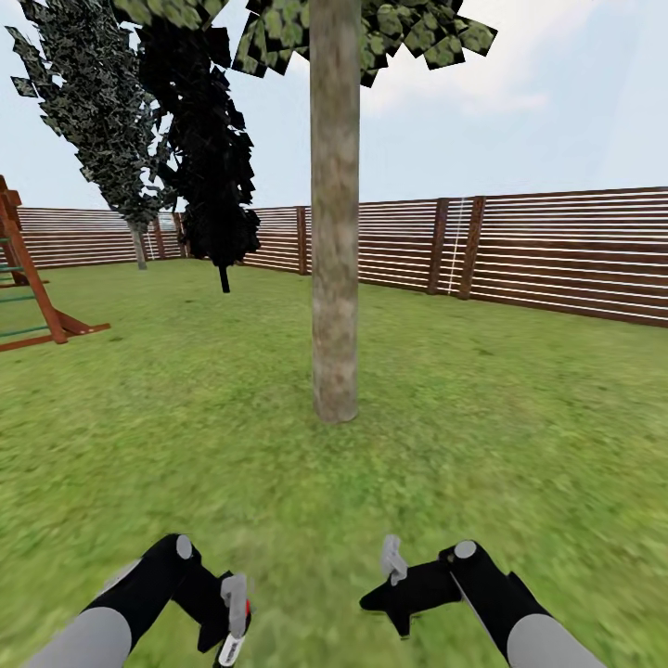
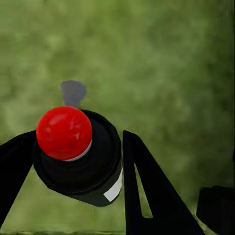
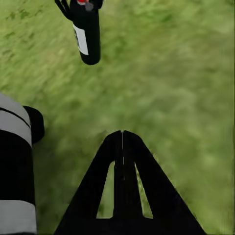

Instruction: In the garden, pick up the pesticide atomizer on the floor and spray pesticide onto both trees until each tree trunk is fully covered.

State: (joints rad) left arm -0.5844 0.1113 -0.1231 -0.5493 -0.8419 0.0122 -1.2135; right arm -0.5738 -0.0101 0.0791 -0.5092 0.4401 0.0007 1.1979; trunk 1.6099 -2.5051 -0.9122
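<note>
One tall tree with a mottled grey-brown tree trunk [image 1: 334,241] stands on the garden lawn straight ahead, a few steps off, its leafy crown [image 1: 408,28] high above. My left gripper [image 1: 221,631] hangs low at the front left, shut on the pesticide atomizer [image 1: 232,642]. In the left wrist view the atomizer [image 2: 78,161] is a black bottle with a round red top, clamped between the two black fingers [image 2: 147,186]. The right wrist view shows the atomizer [image 3: 87,34] held over the grass. My right gripper [image 1: 368,602] is shut on nothing, its fingers [image 3: 122,147] pressed together.
Two dark narrow conifers [image 1: 209,158] stand beyond the trunk to the left. A wooden playset [image 1: 28,297] sits at the far left. A brown slat fence [image 1: 520,255] runs along the back and right. Open grass [image 1: 510,436] lies around the trunk.
</note>
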